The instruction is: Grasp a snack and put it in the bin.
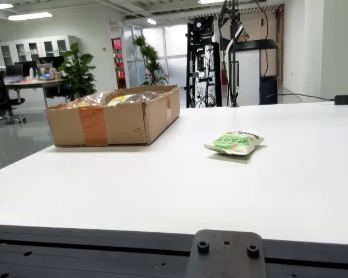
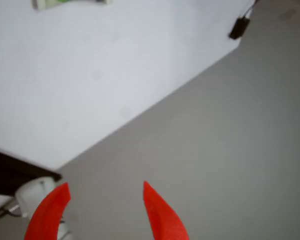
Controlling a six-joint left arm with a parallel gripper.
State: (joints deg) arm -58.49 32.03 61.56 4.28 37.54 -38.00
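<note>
Far up and left of your wide-spread, empty red fingers point(image 2: 104, 210) in the gripper-riding view, the green snack point(image 2: 70, 3) lies lengthwise across the worktop point(image 2: 90, 75).

One view sits low at the table's point(image 1: 162, 191) near edge, facing across it toward the office, while the view that rides on the gripper point(image 2: 107, 207) looks down at the table's corner; both share the green snack packet point(image 1: 234, 142).
</note>
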